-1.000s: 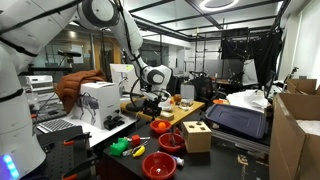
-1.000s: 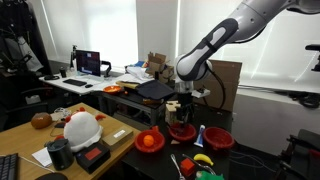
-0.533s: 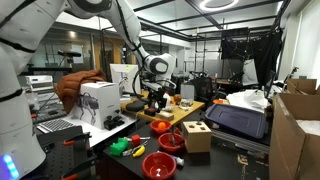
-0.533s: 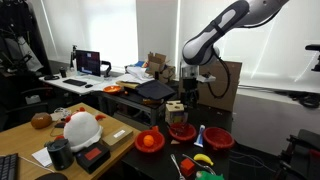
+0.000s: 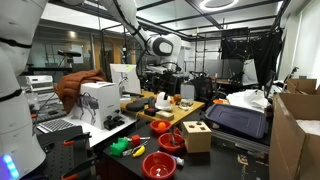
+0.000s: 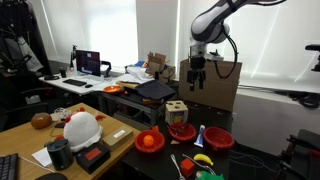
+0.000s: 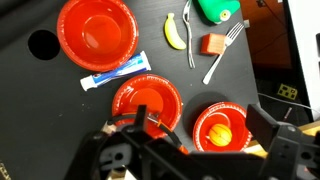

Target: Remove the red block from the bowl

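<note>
The dark red bowl [image 7: 147,103] sits mid-table beside the light wooden box with holes [image 6: 176,110]; it also shows in both exterior views [image 6: 182,130] [image 5: 172,142]. Its visible inside holds a tool with black and orange handles, and my gripper hides its near rim in the wrist view. A red block [image 7: 213,44] lies on the black table next to a fork [image 7: 222,52]. My gripper [image 7: 200,128] hangs high above the bowls with its fingers wide apart and nothing between them. It shows in both exterior views [image 6: 197,72] [image 5: 163,72].
A brighter red bowl [image 7: 97,30] and a red bowl holding an orange ball [image 7: 221,127] flank the dark one. A toothpaste tube [image 7: 115,74], a banana [image 7: 175,32] and a green toy [image 7: 217,10] lie nearby. A white plush toy [image 6: 82,127] sits farther along the table.
My gripper has risen from just above the wooden box and dark red bowl to well above the table. Nothing on the table has moved.
</note>
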Controlling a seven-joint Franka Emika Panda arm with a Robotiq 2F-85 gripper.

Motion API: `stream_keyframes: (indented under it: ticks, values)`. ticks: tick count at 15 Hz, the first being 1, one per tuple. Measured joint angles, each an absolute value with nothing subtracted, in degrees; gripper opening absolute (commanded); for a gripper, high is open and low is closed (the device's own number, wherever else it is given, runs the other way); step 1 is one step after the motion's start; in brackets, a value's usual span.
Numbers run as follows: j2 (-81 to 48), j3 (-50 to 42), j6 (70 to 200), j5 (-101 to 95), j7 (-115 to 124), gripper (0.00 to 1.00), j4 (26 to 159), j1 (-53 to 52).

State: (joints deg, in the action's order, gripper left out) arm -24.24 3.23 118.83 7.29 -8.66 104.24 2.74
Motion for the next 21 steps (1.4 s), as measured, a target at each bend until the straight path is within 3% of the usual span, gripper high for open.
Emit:
stream_keyframes:
  ticks: [9,21]
  values:
    - [-17.2,1.6,109.0,7.4,-12.5,1.00,104.3,4.5]
    - [-9.3,1.5,108.3,7.3,-13.7,1.00,105.0,4.2]
